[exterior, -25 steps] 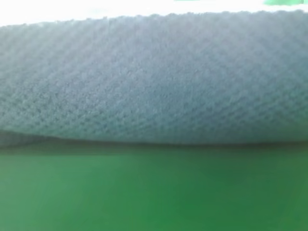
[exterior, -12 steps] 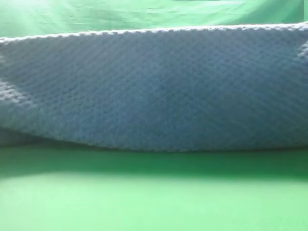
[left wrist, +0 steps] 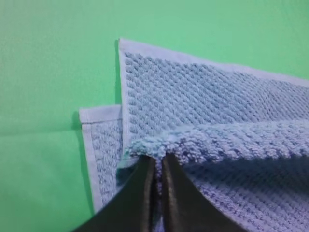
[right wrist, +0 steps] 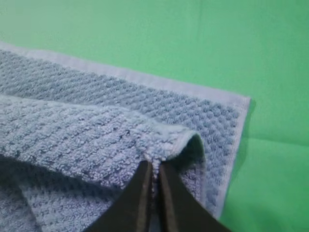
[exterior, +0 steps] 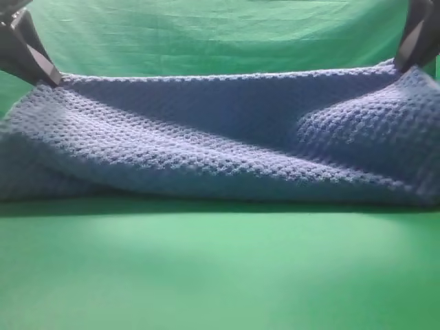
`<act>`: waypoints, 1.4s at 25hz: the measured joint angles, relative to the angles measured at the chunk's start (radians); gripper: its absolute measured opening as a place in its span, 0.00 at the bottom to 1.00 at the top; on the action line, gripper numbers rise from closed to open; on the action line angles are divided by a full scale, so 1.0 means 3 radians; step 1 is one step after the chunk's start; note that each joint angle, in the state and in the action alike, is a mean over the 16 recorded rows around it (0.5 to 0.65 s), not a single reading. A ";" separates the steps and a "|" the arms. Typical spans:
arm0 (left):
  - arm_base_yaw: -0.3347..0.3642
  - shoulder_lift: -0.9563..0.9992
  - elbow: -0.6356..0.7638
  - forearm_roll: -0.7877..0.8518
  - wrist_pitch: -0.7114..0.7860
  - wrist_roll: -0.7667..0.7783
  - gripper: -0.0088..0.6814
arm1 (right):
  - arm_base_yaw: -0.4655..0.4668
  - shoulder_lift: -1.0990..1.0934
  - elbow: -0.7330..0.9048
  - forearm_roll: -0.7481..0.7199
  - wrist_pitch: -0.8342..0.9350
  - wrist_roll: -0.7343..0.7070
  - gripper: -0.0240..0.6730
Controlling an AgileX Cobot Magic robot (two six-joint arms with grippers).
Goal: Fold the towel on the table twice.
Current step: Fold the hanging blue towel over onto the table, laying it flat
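Observation:
The blue-grey waffle-weave towel [exterior: 227, 144] stretches across the green table [exterior: 220, 275], its near edge lifted and carried over the layers below. At the upper left, my left gripper [exterior: 51, 81] is shut on one towel corner. At the upper right, my right gripper [exterior: 400, 67] is shut on the other corner. In the left wrist view the left gripper [left wrist: 158, 162] pinches a folded edge of the towel [left wrist: 217, 111] above two lower layers. In the right wrist view the right gripper [right wrist: 153, 166] pinches the towel [right wrist: 96, 121] edge above a flat hemmed layer.
A wrinkled green fabric backdrop [exterior: 220, 38] hangs behind the towel. Green table surface lies in front of the towel and beside its corners in both wrist views.
The towel has moved away from the exterior camera and dropped lower. It filled the view before; now both grippers and the backdrop show above it.

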 joint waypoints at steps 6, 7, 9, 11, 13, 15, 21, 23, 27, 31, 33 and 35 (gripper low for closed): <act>0.0000 0.0446 -0.0404 -0.0034 0.0003 0.0075 0.01 | -0.0008 0.0439 -0.0314 -0.0019 -0.0165 -0.0043 0.03; 0.0000 0.0508 -0.0459 -0.0043 0.0005 0.0093 0.01 | -0.0011 0.0509 -0.0364 -0.0022 -0.0187 -0.0050 0.03; 0.0000 0.0624 -0.0558 -0.0069 0.0013 0.0137 0.01 | -0.0019 0.0642 -0.0461 -0.0027 -0.0223 -0.0063 0.03; 0.0000 0.0727 -0.0640 -0.0103 0.0024 0.0192 0.01 | -0.0026 0.0763 -0.0544 -0.0030 -0.0256 -0.0074 0.03; 0.0000 0.0820 -0.0709 -0.0141 0.0037 0.0250 0.01 | -0.0034 0.0871 -0.0617 -0.0033 -0.0285 -0.0083 0.03; 0.0000 0.0899 -0.0763 -0.0182 0.0047 0.0315 0.02 | -0.0043 0.0962 -0.0677 -0.0036 -0.0315 -0.0091 0.03; 0.0000 0.1062 -0.0861 -0.0294 0.0065 0.0564 0.13 | -0.0062 0.1133 -0.0774 -0.0039 -0.0401 -0.0132 0.10; 0.0000 0.1094 -0.0876 -0.0325 0.0068 0.0648 0.22 | -0.0064 0.1159 -0.0785 -0.0039 -0.0424 -0.0152 0.18; 0.0000 0.1116 -0.0888 -0.0356 0.0062 0.0771 0.45 | -0.0065 0.1176 -0.0793 -0.0040 -0.0459 -0.0195 0.41; 0.0000 0.1071 -0.0890 -0.0345 0.0058 0.0847 0.66 | -0.0065 0.1130 -0.0796 -0.0043 -0.0455 -0.0234 0.64; 0.0000 0.1027 -0.0891 -0.0327 0.0076 0.0867 0.73 | -0.0065 0.1084 -0.0796 -0.0049 -0.0420 -0.0250 0.74; 0.0000 0.0971 -0.0892 -0.0299 0.0114 0.0859 0.76 | -0.0065 0.1021 -0.0796 -0.0060 -0.0356 -0.0259 0.82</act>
